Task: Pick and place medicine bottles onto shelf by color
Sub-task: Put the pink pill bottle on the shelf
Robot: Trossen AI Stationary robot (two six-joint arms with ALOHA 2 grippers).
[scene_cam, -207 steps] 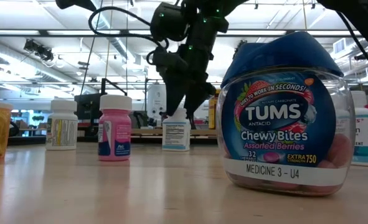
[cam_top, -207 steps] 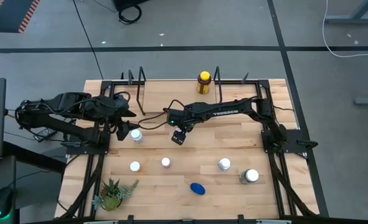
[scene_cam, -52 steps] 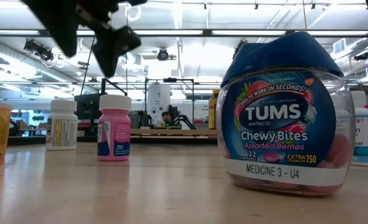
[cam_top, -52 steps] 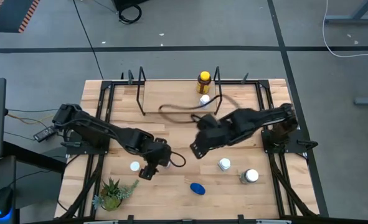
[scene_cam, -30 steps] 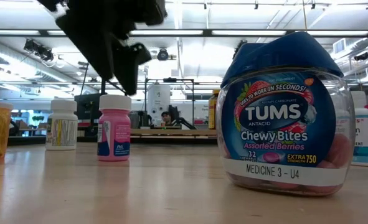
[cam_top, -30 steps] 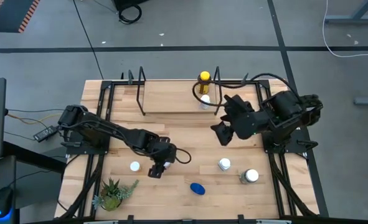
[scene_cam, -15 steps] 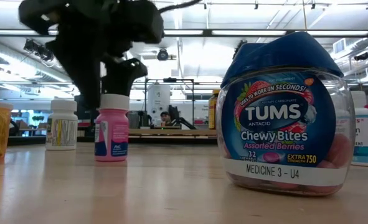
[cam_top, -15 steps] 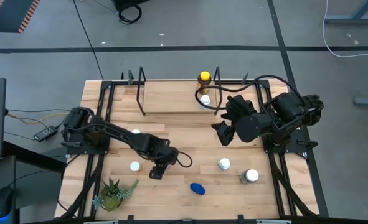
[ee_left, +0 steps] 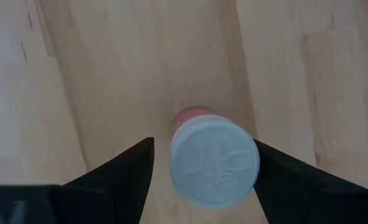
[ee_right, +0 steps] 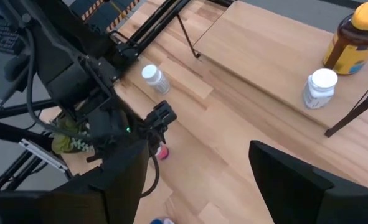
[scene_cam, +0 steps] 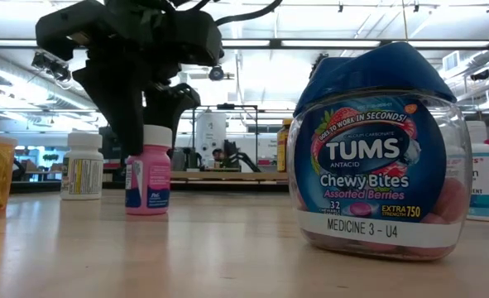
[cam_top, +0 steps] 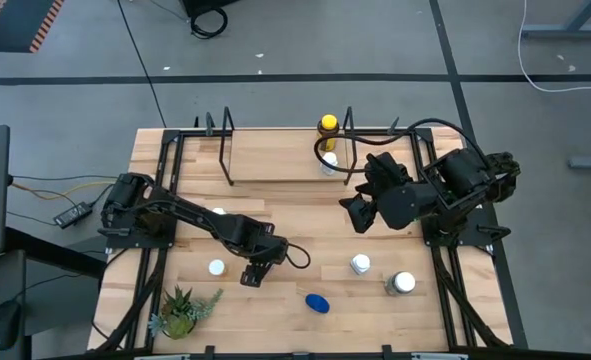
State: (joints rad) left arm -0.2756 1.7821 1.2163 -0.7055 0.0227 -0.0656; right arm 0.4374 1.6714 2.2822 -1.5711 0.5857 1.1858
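Left claw (ee_left: pixel 202 180) is down over the pink bottle (ee_left: pixel 213 158) near the front-middle of the tabletop (cam_top: pixel 305 230) — fingers spread wide, one on each side of the white cap, not touching it yet by the look of the left wrist view, so nothing is gripped. The low view agrees: the dark claw (scene_cam: pixel 141 99) straddles the pink bottle (scene_cam: pixel 148 170), which stands upright on the wood. The straddle makes sense as a top-down pick, cap centred between the fingers before closing. Right claw (cam_top: pixel 358 215) hovers off to the right side, fingers apart and empty, just in front of the shelf (cam_top: pixel 275 160) — likely parked clear so the left arm can work. The shelf at the back already holds the yellow-amber bottle (cam_top: pixel 326 128) and a white bottle (cam_top: pixel 328 161) at its right end, near each other; the rest of the plank is bare, presumably kept for other colour groups. Elsewhere on the tabletop: a white bottle (cam_top: pixel 216 267) left of the claw, another white one (cam_top: pixel 218 213) behind it, the blue Tums bottle (cam_top: pixel 317 301) near the front edge, two more (cam_top: pixel 360 264) (cam_top: pixel 402 283) at front right. Potted plant (cam_top: pixel 180 312) sits at the front-left corner. Judging by this, the next step is close and lift.
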